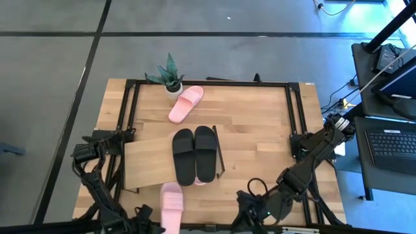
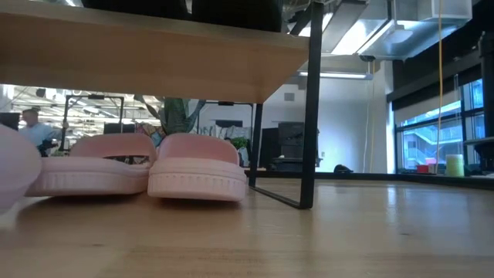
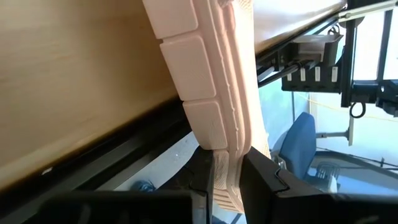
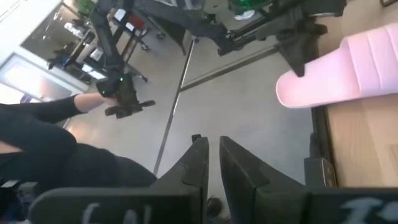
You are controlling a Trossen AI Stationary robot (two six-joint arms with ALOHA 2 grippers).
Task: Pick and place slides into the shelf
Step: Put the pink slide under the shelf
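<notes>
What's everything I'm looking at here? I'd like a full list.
black slides: two, black, side by side on top of the shelf
pink slides under the shelf: two, pale pink, on the table
pink slide by the plant: one, pale pink, far side
held pink slide: one, pale pink, near edge
shelf: one, light wood, black frame, mid-table
potted plant: one, green, white pot, far edge
table: one, light wood
laptop: one, dark, side desk
people: two, one in the room behind, one in black close by
left tool: shut on the held pink slide
right tool: shut, empty, by the near edge
</notes>
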